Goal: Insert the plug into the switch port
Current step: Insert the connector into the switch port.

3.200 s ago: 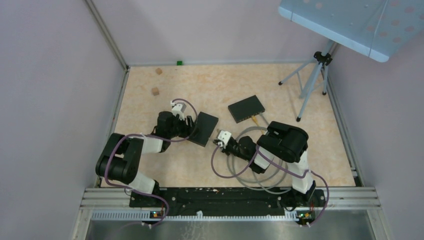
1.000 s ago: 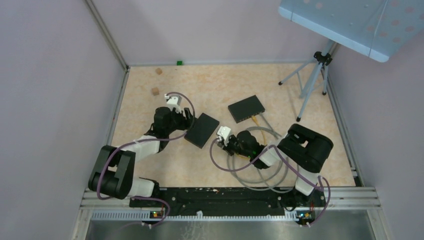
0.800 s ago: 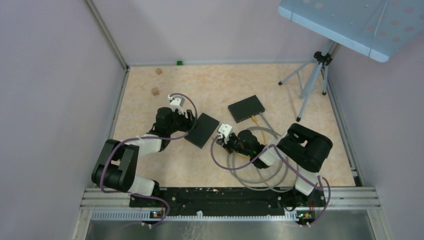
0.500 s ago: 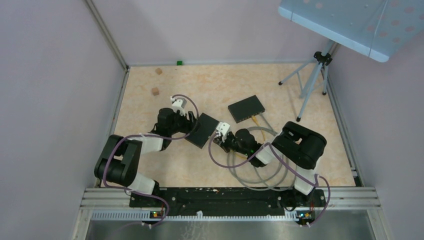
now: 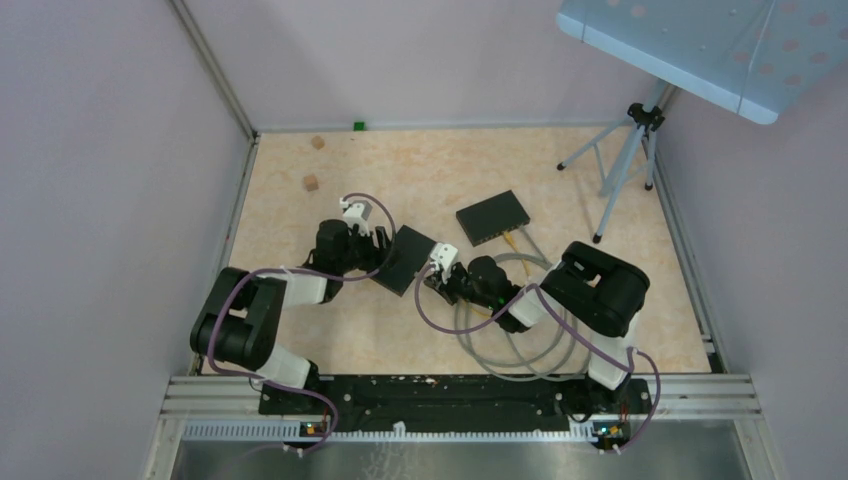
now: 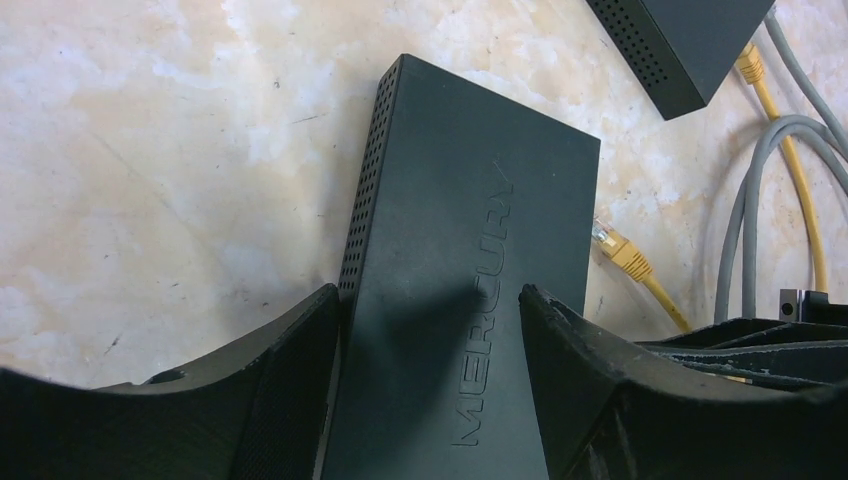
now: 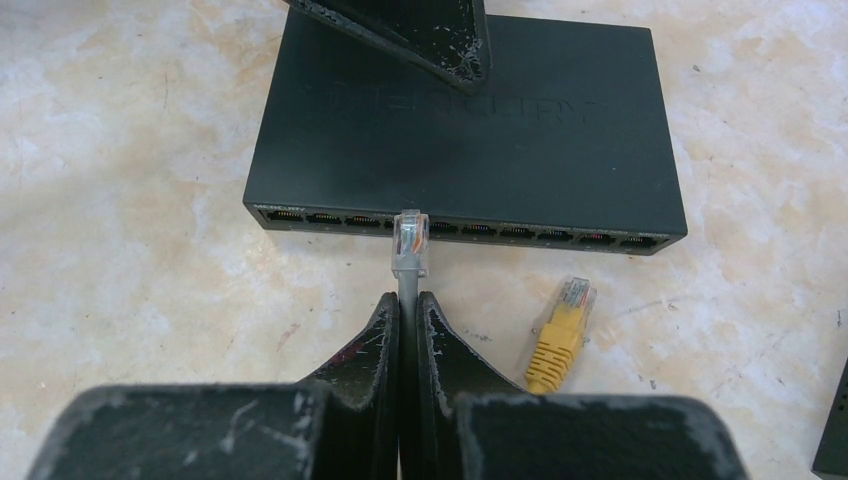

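your right gripper [image 7: 408,303] pinches the thin grey cable [image 7: 407,283] tight, just behind the clear plastic plug [image 7: 410,242]. its tip meets the port edge of the flat black switch box [image 7: 560,130] at 12 o'clock. your left gripper [image 6: 428,295] is part open over the box. a yellow plug [image 7: 560,335] lies at 4 o'clock.

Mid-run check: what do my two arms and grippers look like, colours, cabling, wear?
The left arm and right arm both have bulky black joint housings, white links and a looping purple cable. A small white block sits at each wrist. The left gripper has broad matte-black wedge fingers; the right gripper has tapered black ones, scuffed pale along the edges.
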You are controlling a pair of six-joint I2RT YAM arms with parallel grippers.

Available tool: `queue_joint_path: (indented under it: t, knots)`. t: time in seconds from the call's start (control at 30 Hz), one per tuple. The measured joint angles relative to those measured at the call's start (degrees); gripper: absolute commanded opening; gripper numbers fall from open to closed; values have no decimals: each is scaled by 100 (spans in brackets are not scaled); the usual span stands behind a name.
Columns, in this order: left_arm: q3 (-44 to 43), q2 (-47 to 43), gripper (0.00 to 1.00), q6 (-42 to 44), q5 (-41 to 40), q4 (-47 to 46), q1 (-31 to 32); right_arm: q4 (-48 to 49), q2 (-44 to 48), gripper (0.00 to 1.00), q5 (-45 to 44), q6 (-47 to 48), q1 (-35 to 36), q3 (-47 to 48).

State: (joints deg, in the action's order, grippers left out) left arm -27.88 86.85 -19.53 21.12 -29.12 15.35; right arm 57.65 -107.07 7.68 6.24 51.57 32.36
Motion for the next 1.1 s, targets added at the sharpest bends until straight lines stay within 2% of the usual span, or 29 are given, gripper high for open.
queue_joint_path:
  t: [0.53,1.1]
  knots:
    - [87,118,70,-33,-42,-111,0,-28,28,0,-96,-2,44,-192]
    - [125,116,69,-52,-90,-179,17,-127,-9,0,-98,-4,63,37]
